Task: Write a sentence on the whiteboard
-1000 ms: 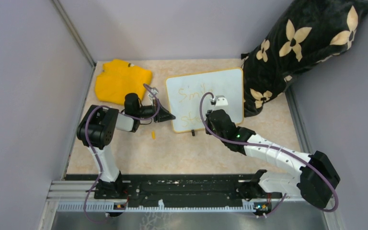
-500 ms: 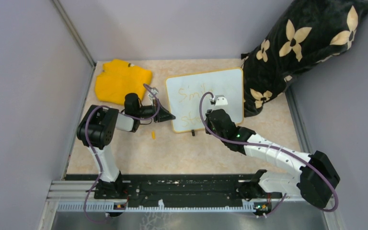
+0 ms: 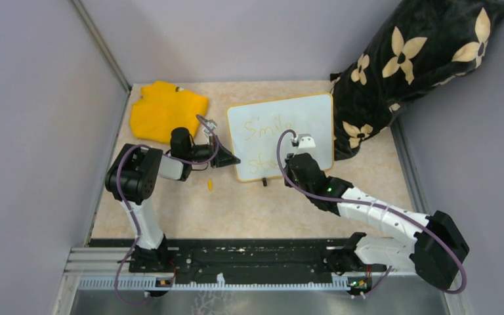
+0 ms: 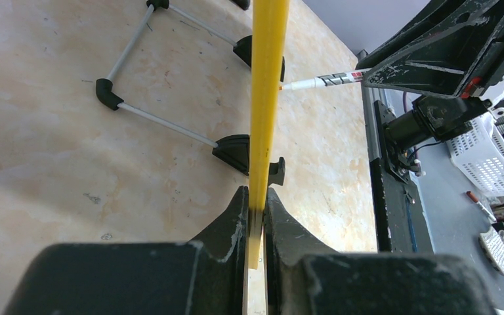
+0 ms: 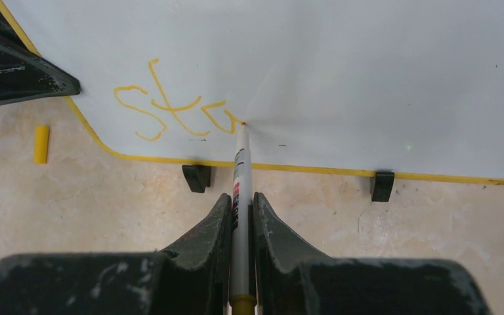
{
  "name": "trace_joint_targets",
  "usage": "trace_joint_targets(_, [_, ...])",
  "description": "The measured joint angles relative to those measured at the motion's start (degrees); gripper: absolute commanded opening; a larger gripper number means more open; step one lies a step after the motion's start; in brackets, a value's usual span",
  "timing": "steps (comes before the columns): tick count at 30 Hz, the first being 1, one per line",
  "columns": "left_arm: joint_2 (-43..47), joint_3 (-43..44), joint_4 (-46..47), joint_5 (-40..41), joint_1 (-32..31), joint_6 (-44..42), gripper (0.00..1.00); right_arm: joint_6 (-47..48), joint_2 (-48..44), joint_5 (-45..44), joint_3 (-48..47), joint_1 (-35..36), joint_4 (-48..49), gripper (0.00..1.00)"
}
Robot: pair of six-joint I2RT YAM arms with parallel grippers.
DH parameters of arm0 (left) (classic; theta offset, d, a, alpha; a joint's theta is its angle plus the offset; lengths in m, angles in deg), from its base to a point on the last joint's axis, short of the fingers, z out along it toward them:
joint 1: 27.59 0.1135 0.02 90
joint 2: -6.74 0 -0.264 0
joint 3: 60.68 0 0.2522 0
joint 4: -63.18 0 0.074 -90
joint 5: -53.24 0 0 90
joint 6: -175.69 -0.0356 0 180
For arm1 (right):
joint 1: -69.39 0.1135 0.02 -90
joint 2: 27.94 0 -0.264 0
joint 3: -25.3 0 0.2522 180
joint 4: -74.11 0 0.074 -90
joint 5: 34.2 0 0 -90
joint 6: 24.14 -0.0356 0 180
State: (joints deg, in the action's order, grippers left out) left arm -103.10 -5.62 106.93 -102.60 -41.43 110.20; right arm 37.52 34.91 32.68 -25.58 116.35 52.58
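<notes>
The whiteboard (image 3: 315, 115) stands tilted on the table, white with a thin yellow rim. My left gripper (image 3: 231, 159) is shut on its lower left edge; the left wrist view shows the yellow rim (image 4: 267, 98) pinched between the jaws of that gripper (image 4: 256, 197). My right gripper (image 5: 239, 200) is shut on a white marker (image 5: 239, 164) whose tip touches the board. The sentence reads "Smile" (image 3: 269, 126) on the top line, with "sta" (image 5: 170, 108) on the lower line. From above, the right gripper (image 3: 292, 164) covers part of the lower line.
A yellow cloth (image 3: 167, 108) lies at the back left. A small yellow cap (image 3: 209, 185) rests on the table below the left gripper. A black floral cushion (image 3: 407, 59) leans behind the board's right side. Two black clip feet (image 5: 197, 177) hold the board's lower rim.
My right arm has shifted slightly to the right along the lower line, uncovering the end of "Smile". The left arm and the board have not moved.
</notes>
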Motion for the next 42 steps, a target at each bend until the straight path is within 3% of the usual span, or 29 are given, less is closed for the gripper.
trace_joint_targets(11, [0.04, 0.00, -0.02, -0.02, 0.00, 0.00, 0.00, 0.09, -3.61, -0.11, -0.07, -0.26, -0.37, 0.00])
trace_joint_targets(42, [0.04, 0.00, -0.07, 0.04, 0.00, 0.00, 0.00, -0.46, -1.40, -2.32, 1.03, -0.70, 4.74, 0.00])
